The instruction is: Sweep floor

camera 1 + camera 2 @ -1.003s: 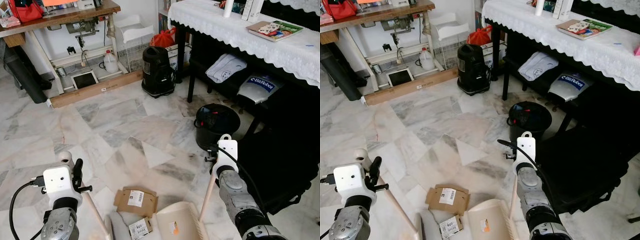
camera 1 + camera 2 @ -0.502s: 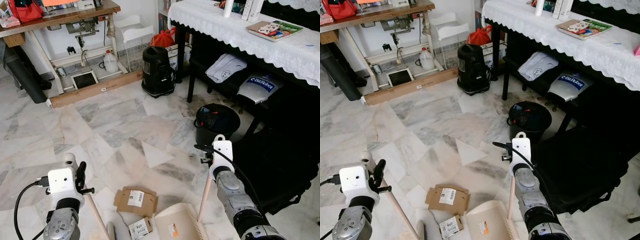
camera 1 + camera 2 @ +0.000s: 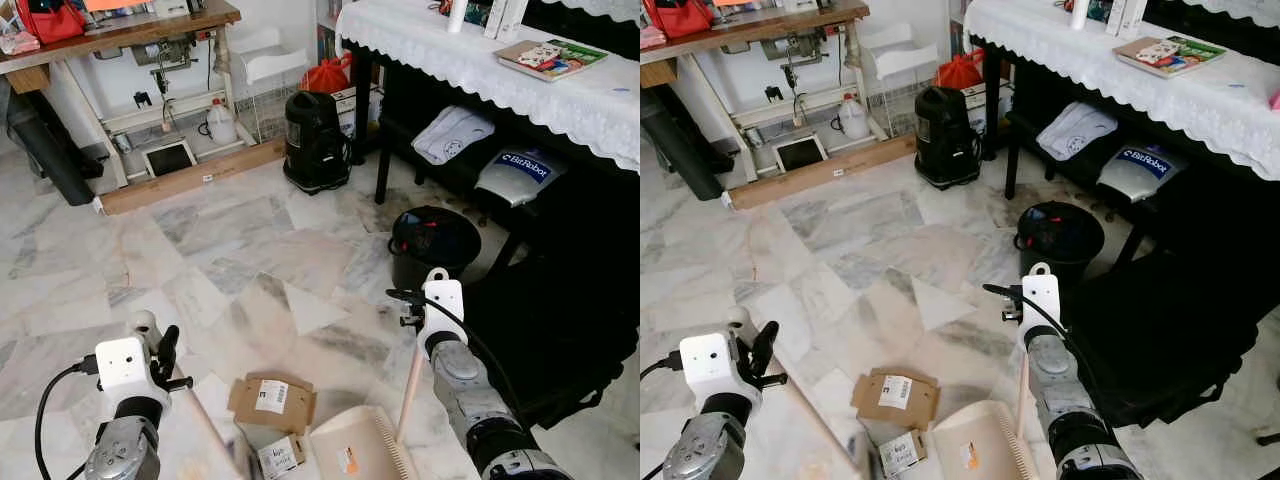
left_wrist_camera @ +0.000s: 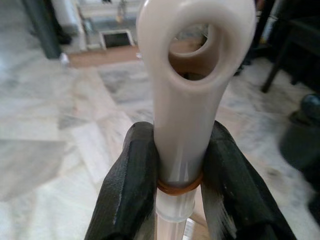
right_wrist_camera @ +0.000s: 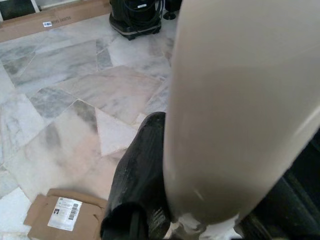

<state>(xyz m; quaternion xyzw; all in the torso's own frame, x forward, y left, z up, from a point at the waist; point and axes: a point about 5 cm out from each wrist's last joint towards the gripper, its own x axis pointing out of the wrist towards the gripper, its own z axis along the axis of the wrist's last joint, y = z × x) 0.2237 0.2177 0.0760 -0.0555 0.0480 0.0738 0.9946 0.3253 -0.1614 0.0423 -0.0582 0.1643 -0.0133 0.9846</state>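
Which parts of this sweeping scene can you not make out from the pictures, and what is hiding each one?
- Head of the cream plastic broom handle: cut off by the bottom edge of both eye views and blurred there.
- Cream plastic dustpan: front part cut off by the bottom edge of both eye views.
- Small brown cardboard piece: label text too small to read.
- Right gripper: its far finger is hidden behind the cream dustpan handle.

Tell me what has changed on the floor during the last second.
The left gripper swung the cream broom handle right, its blurred head reaching the small labelled cardboard piece. The right gripper still holds the beige dustpan. The flat brown cardboard stayed.
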